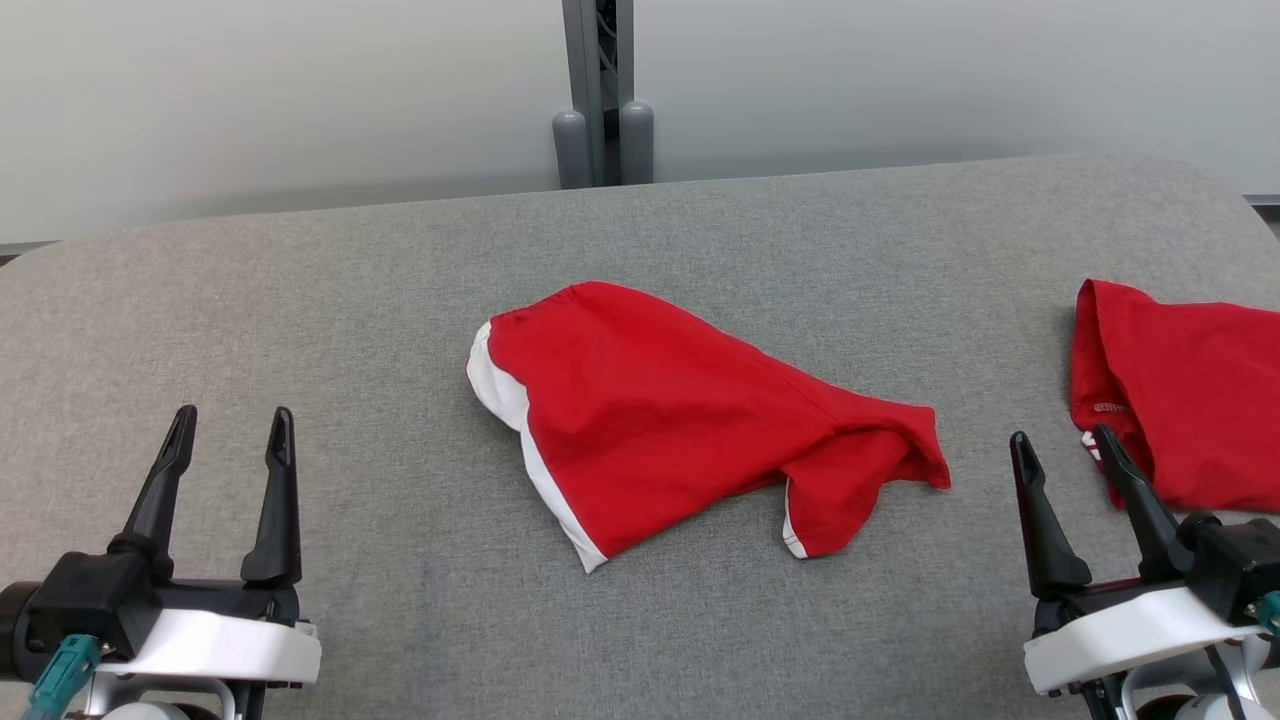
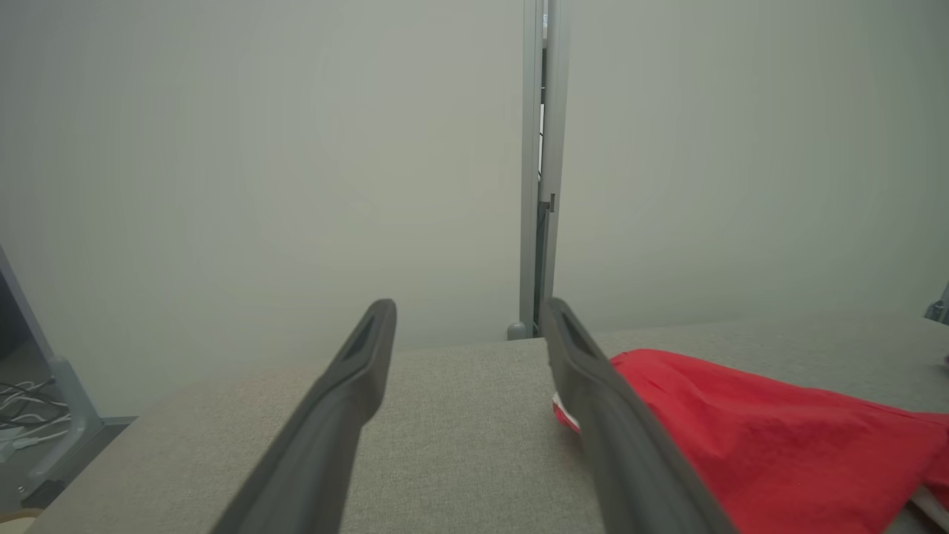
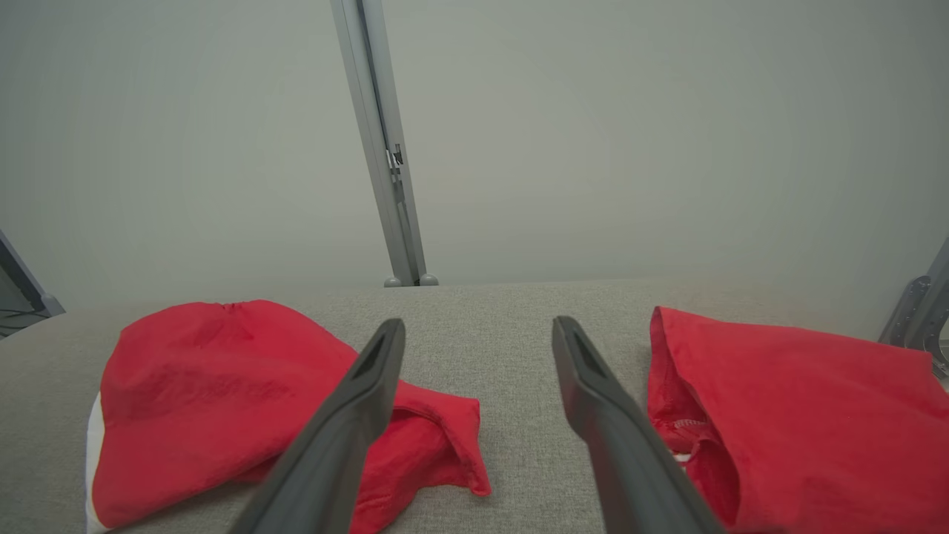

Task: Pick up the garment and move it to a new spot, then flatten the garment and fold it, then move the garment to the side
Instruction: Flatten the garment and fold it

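A crumpled red garment (image 1: 660, 410) with white side trim lies in the middle of the grey table (image 1: 300, 300); it also shows as the garment (image 2: 741, 437) at the right of the left wrist view and the garment (image 3: 222, 400) at the left of the right wrist view. My left gripper (image 1: 232, 425) stands open at the lower left, well clear of it, with nothing between its fingers. My right gripper (image 1: 1062, 445) stands open at the lower right, between this garment and a second red one. The left gripper (image 2: 468, 315) and right gripper (image 3: 478, 330) hold nothing.
A second red garment (image 1: 1180, 390) lies folded at the table's right edge, close to my right fingers, seen too as that garment (image 3: 801, 415). A grey post (image 1: 600, 90) rises behind the table's far edge against a pale wall. Bare fabric surrounds the middle garment.
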